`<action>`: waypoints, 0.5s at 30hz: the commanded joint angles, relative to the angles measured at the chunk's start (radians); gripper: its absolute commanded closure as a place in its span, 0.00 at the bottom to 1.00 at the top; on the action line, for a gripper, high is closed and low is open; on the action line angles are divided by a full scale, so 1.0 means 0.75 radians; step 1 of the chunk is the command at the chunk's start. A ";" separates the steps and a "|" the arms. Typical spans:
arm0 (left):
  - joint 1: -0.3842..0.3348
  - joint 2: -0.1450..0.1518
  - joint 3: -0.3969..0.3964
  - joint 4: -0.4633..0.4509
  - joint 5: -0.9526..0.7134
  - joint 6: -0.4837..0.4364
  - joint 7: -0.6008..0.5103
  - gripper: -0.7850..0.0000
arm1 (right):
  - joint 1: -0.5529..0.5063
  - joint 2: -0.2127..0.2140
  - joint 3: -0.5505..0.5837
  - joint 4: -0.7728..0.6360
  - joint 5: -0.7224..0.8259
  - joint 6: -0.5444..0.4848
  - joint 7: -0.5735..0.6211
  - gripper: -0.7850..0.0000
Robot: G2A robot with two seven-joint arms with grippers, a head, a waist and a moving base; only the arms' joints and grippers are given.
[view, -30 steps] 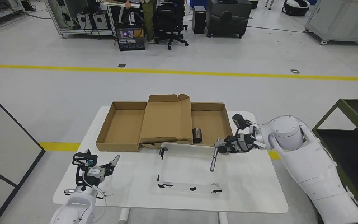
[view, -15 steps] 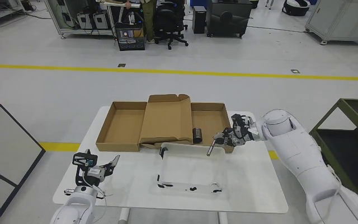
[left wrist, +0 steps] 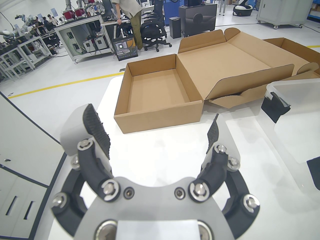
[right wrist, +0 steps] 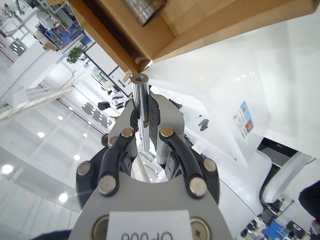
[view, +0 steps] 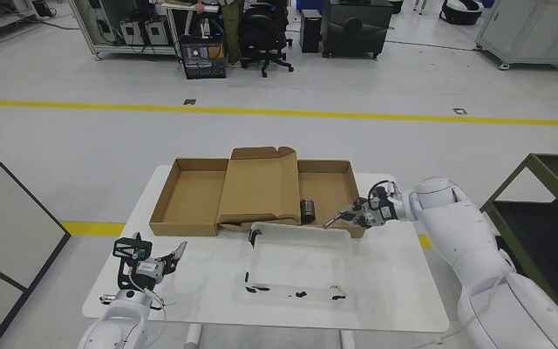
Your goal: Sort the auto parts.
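The right gripper (right wrist: 143, 108) clenches a slim silver metal rod (right wrist: 140, 88) at four o'clock — beside the brown cardboard box's (right wrist: 225, 18) front wall; the left gripper (left wrist: 157, 131), at eight o'clock, sits released — empty.

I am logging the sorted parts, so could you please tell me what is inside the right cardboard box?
A metal cylinder lies inside the right cardboard box, at the end next to the middle cardboard flap. Whatever sits beneath that flap is covered.
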 commanded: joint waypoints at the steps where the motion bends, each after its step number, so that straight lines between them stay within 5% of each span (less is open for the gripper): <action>1: 0.000 0.000 0.000 0.000 0.000 0.000 0.000 0.00 | 0.009 -0.007 0.008 0.034 0.014 0.026 -0.024 1.00; 15: 0.000 0.000 0.000 0.000 0.000 0.000 0.000 0.00 | 0.008 -0.032 0.037 0.117 0.056 0.127 -0.074 1.00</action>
